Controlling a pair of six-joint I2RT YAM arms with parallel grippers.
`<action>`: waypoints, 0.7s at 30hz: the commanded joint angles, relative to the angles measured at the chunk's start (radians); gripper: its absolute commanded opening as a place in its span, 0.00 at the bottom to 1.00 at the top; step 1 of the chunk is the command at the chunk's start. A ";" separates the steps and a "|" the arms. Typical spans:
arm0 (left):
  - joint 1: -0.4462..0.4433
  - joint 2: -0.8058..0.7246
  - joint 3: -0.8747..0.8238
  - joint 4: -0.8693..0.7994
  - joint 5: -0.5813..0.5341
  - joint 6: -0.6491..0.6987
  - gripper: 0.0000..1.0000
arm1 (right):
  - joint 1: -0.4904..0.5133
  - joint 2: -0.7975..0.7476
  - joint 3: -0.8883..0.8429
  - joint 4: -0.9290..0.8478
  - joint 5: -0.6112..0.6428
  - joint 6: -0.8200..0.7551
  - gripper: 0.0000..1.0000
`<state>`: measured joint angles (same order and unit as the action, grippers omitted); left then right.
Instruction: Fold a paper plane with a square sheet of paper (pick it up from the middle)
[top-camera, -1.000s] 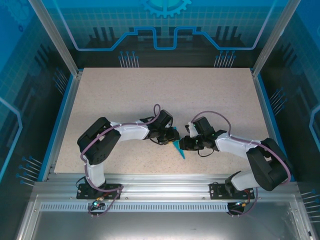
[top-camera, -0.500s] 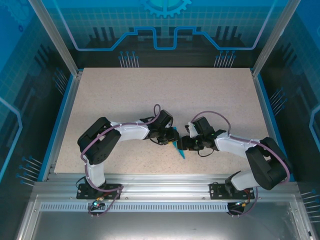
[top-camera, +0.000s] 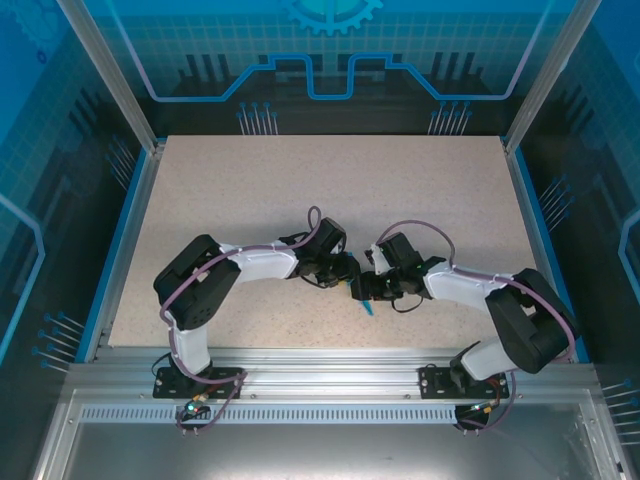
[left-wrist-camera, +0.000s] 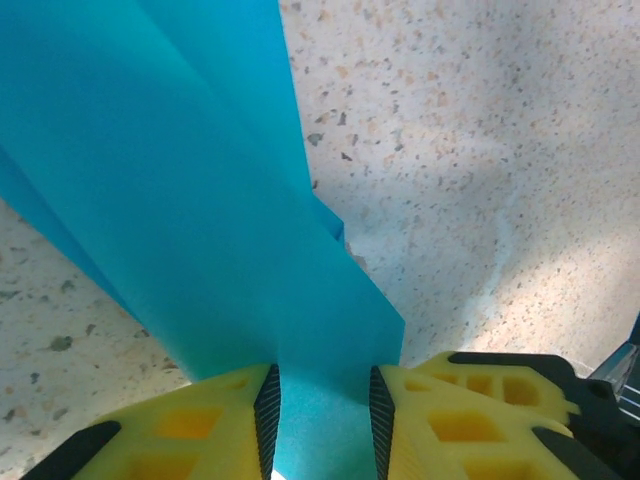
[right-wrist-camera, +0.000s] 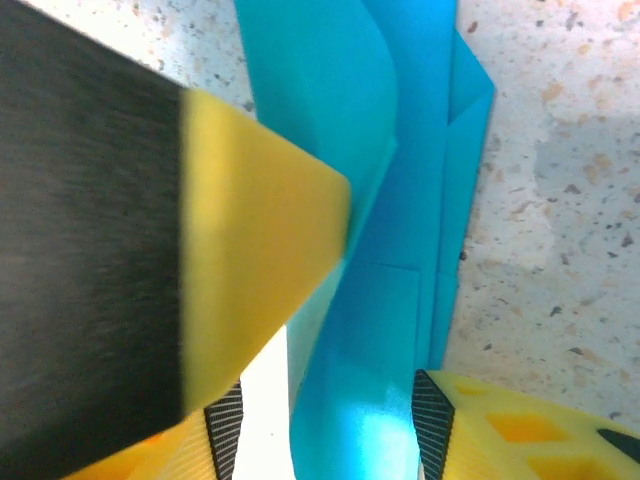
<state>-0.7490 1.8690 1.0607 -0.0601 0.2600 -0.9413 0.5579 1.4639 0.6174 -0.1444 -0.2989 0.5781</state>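
Note:
The paper plane (top-camera: 368, 306) is a folded teal-blue dart with layered creases, lying on the table between the two arms. Just its tip shows in the top view. My left gripper (top-camera: 346, 270) reaches it from the left. In the left wrist view the paper plane (left-wrist-camera: 200, 200) runs away from the left gripper (left-wrist-camera: 323, 420) and fills the narrow gap between its pads. My right gripper (top-camera: 362, 290) is open, with the paper plane (right-wrist-camera: 400, 230) lying between its pads. The left gripper's yellow finger (right-wrist-camera: 250, 260) presses against a raised flap there.
The speckled beige table (top-camera: 330, 190) stretches far behind the grippers. Blue rails edge it left and right, and a metal frame (top-camera: 330, 360) runs along the near edge. Both arms' elbows bend outward at the front.
The right gripper has slid left over the paper plane toward the left gripper, covering most of the teal. The left gripper has barely moved.

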 joint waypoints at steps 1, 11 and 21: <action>-0.004 -0.039 -0.003 0.018 0.021 0.000 0.33 | 0.014 0.017 0.016 -0.024 0.035 -0.008 0.49; -0.004 -0.028 0.004 -0.006 0.017 0.010 0.33 | 0.002 0.017 -0.003 0.032 -0.014 0.020 0.42; -0.003 -0.019 0.010 -0.010 0.018 0.011 0.33 | -0.024 0.026 -0.016 0.035 -0.023 0.022 0.29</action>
<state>-0.7490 1.8614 1.0607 -0.0547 0.2600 -0.9409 0.5488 1.4780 0.6147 -0.1177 -0.3073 0.5968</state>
